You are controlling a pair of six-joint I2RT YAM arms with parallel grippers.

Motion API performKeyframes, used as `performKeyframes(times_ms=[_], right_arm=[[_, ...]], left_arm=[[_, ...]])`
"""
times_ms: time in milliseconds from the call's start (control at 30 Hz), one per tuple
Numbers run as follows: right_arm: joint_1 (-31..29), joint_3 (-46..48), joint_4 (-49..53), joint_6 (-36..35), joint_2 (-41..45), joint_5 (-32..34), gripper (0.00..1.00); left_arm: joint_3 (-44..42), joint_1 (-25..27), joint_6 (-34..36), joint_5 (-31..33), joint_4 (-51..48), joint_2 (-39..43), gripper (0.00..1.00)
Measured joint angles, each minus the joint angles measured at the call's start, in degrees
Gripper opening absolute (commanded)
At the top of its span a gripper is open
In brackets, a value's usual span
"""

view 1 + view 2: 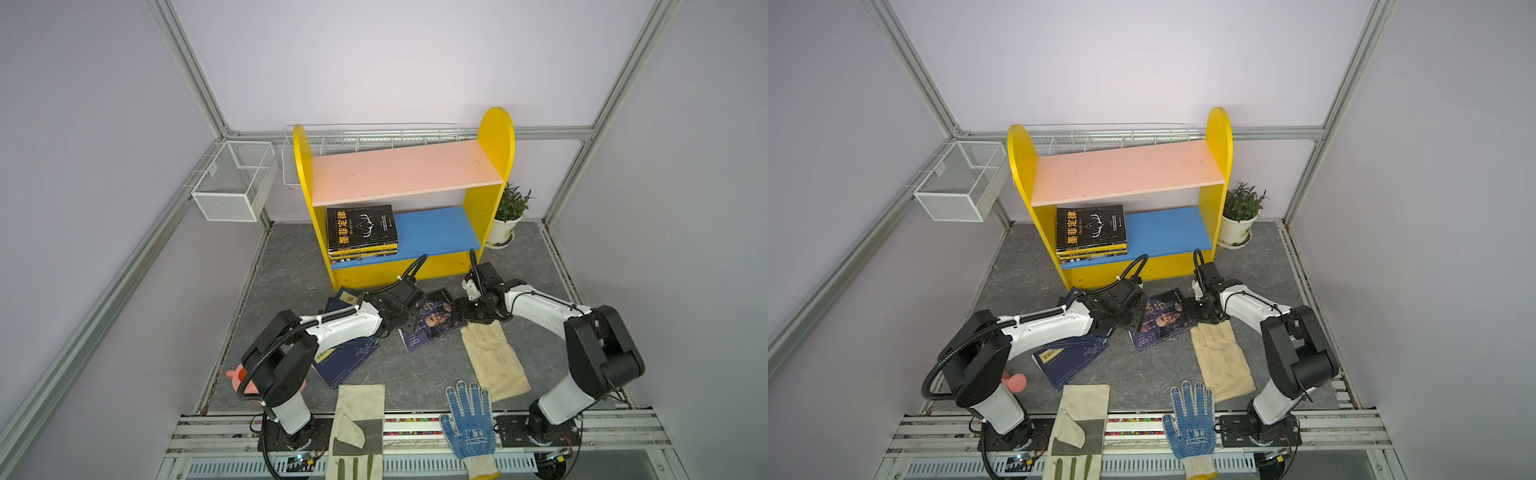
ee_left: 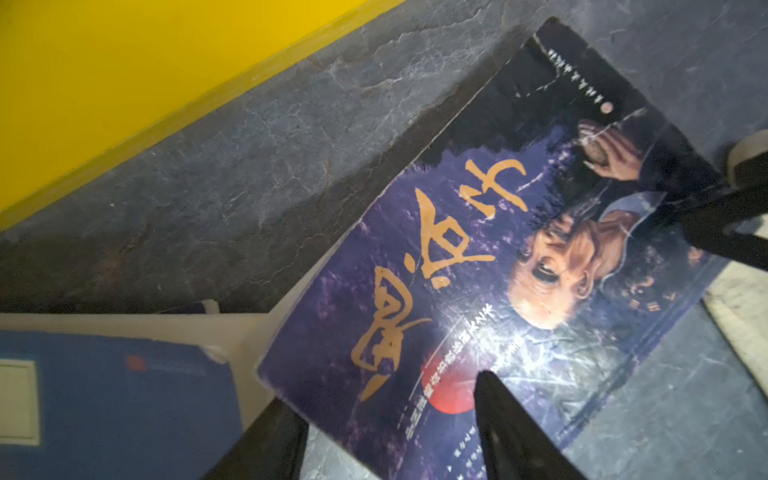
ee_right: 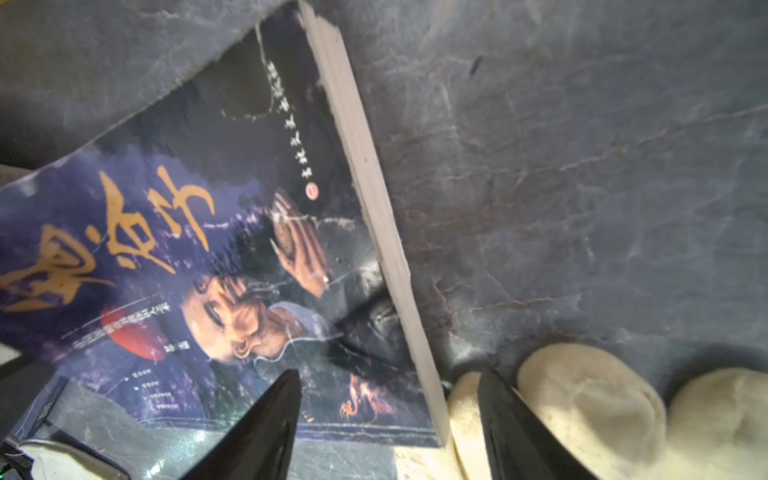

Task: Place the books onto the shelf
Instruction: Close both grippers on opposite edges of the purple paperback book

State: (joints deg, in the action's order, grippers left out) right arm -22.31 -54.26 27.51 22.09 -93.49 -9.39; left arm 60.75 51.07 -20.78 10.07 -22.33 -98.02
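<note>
Purple book (image 1: 432, 320) lies flat at 6 o'clock of shelf (image 1: 436, 232). L gripper (image 2: 386, 388) is at its 9, R gripper (image 3: 390, 371) at its 3, both w/ jaws apart, straddling edges. Prob light, bendy, glossy: you'd pinch deep.

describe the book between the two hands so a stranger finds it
Start at the yellow shelf; on the grey surface before it lies the purple book, between navy books and a cream glove. Only it shows a painted face and gold brush lettering.
</note>
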Motion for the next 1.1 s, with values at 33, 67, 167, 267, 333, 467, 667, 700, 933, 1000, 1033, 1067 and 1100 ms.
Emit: performKeyframes(times_ms=[33, 67, 167, 267, 333, 467, 667, 700, 933, 1000, 1033, 1067, 1100], right_arm=[[0.1, 0.2, -0.2, 0.0, 0.0, -0.5, 0.7], [0.2, 0.5, -0.4, 0.0, 0.0, -1.0, 0.7], [0.7, 1.3, -0.9, 0.0, 0.0, -2.8, 0.69], [1.3, 1.9, -1.7, 0.0, 0.0, -4.6, 0.67], [1.8, 2.2, -2.4, 0.2, 0.0, -5.8, 0.65], [2.6, 2.3, -4.1, 0.4, 0.0, -9.7, 0.6], [3.5, 2.3, -5.4, 0.5, 4.9, -15.2, 0.56], [3.6, 2.3, -5.8, 0.7, 6.2, -16.1, 0.56], [3.3, 1.2, -7.0, 1.5, 9.6, -17.9, 0.57], [3.1, 1.0, -6.0, 1.5, 9.5, -15.3, 0.58], [3.1, 0.9, -5.5, 1.5, 9.3, -13.8, 0.58], [3.1, 0.9, -5.2, 1.5, 8.9, -12.2, 0.58], [3.1, 0.9, -5.0, 1.6, 8.5, -11.0, 0.59]], left_arm=[[0.0, 0.0, 0.2, 0.0, -0.1, -0.8, 0.47], [0.0, 0.0, 0.2, 0.0, -0.1, -1.4, 0.43], [0.0, 0.0, 0.2, 0.0, 0.0, -2.9, 0.32], [0.0, 0.0, 0.1, -0.2, 0.4, -3.7, 0.25], [0.0, 0.0, 0.0, -0.3, 0.6, -3.7, 0.23], [0.0, 0.0, 0.0, -0.6, 1.4, -4.2, 0.21], [-0.1, -0.1, 0.0, -1.0, 2.6, -4.7, 0.19], [-0.2, -0.1, 0.0, -1.0, 2.9, -4.7, 0.19], [-0.6, -0.2, 0.0, -1.6, 4.2, -4.7, 0.19], [-0.7, -0.2, 0.0, -2.2, 4.7, -4.7, 0.22], [-0.7, -0.2, 0.0, -2.6, 4.9, -4.7, 0.25], [-0.7, -0.2, -0.1, -3.0, 5.0, -4.7, 0.31], [-0.7, -0.1, 0.0, -3.7, 5.4, -4.7, 0.37]])
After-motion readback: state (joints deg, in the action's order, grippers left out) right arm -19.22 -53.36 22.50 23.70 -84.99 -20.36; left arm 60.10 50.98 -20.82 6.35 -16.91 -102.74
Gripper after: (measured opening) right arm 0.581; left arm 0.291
